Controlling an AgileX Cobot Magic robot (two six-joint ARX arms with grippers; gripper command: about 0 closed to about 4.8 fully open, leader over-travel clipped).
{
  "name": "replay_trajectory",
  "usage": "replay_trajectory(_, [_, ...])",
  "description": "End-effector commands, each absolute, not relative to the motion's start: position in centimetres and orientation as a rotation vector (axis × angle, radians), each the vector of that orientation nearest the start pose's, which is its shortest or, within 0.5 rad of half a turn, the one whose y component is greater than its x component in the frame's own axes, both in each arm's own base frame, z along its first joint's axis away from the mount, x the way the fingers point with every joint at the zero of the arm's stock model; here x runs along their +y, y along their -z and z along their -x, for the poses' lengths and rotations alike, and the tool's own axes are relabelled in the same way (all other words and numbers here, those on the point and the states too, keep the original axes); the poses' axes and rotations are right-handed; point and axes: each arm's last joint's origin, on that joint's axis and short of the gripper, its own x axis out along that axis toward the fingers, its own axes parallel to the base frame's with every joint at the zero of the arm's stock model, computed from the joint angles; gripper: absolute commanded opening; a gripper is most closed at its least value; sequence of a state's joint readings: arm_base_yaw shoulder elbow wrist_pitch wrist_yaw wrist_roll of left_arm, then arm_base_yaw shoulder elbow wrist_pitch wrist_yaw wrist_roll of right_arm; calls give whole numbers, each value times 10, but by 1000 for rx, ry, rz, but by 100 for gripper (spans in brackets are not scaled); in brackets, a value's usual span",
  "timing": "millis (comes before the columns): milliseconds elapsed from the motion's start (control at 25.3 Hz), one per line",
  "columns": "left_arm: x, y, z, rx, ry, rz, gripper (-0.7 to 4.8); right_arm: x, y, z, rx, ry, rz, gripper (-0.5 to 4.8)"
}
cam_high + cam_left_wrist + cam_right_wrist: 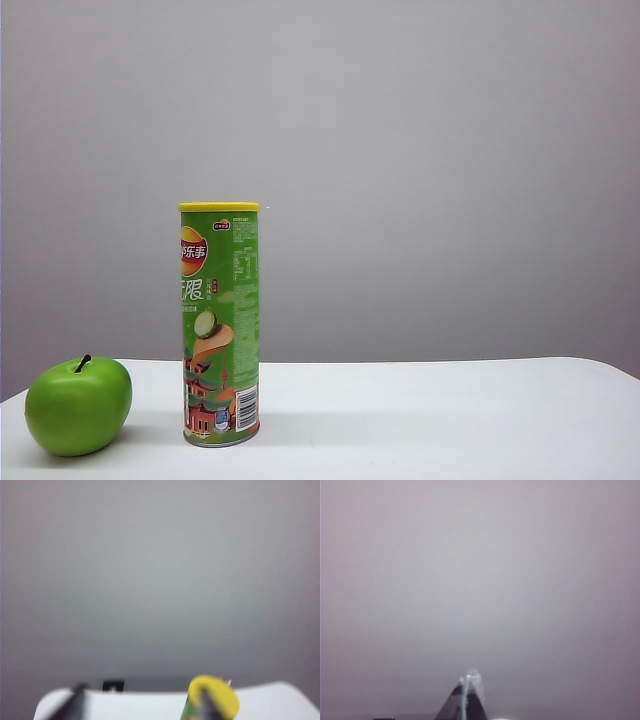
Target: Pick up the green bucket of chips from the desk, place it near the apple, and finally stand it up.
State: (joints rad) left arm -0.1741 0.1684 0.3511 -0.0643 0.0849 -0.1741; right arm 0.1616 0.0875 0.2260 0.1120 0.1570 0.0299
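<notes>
The green bucket of chips (220, 325) stands upright on the white desk (450, 420), yellow lid on top, a short gap to the right of the apple (78, 405). Neither gripper shows in the exterior view. In the blurred left wrist view my left gripper (142, 694) is open, its two dark fingers far apart with only bare desk (150, 706) between them. One finger (206, 705) lies in front of the bucket's yellow lid (222, 695). My right gripper (469, 679) is shut with nothing in it, its tips together against the grey wall.
A plain grey wall stands behind the desk. A small dark object (112, 685) sits at the desk's far edge in the left wrist view. The desk's rounded corner (610, 368) is at the right.
</notes>
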Motion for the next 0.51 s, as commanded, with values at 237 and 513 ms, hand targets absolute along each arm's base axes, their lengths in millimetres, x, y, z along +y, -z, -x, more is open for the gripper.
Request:
replay_trajectory(237, [-14,-224,-77,-74,181,163,41,10,-209,-87,-223,-20,-133,8])
replay_trajectory(513, [-12,-198,-86,-11,70,52,-6,11,-170,-97,-60,-7,-164,2])
